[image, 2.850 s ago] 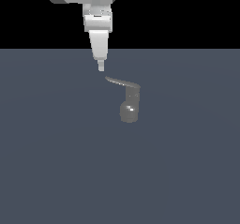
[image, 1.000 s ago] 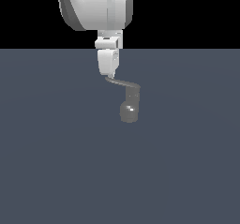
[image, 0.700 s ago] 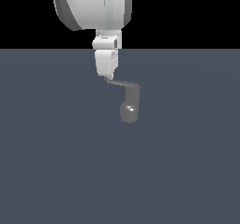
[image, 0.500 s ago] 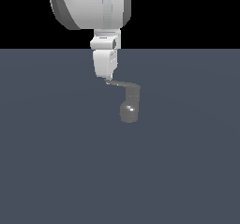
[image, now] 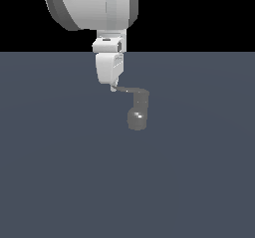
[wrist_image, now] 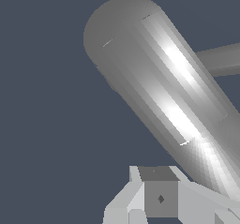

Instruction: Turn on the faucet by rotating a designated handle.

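A flat slate-blue floor (image: 60, 182) fills the scene below a black backdrop, with no other furniture on it. Near the middle of the exterior view stands the faucet (image: 138, 113), a small dull-grey fixture with a rounded base and a short upright cylinder above it. From the cylinder's top the handle (image: 130, 90), a thin grey lever, runs sideways toward the exterior view's left. The white Panda arm (image: 92, 5) comes down from the top of the picture, and its gripper (image: 113, 86) hangs straight down at the handle's free end, so the fingertips are at or touching the lever's tip, while the faucet body stands just to the exterior view's right of the hand and a little lower. The fingers look close together in the exterior view, but whether they clench the lever tip or merely press against it cannot be told. In the wrist view a thick grey cylinder of the faucet (wrist_image: 159, 92) fills much of the picture, very close to the camera, and the pale fingers (wrist_image: 159, 195) sit at its edge.
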Tool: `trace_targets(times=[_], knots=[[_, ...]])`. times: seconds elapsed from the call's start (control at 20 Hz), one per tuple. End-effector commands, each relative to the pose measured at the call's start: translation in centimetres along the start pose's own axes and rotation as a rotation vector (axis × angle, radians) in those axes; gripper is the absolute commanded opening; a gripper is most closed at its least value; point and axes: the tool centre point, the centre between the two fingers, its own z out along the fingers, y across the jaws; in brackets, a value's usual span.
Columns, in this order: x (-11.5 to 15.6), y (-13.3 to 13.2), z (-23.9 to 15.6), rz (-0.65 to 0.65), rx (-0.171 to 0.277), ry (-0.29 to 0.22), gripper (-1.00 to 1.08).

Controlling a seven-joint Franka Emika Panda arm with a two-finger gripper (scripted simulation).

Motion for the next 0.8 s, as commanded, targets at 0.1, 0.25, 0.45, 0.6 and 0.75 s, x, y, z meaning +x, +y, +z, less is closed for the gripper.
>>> trace_targets(times=[0.1,0.25,0.45,0.6,0.75], knots=[[0.9,1.2,0.0,0.003,-0.003,0.002,-1.00],[1.4,2.0,0.0,0.003,-0.004,0.002,-1.00],[2.0,3.1,0.0,0.002,-0.004,0.002,-1.00],[2.5,4.0,0.0,0.002,-0.004,0.002,-1.00],[3.0,4.8,0.0,0.001,-0.005,0.002,-1.00]])
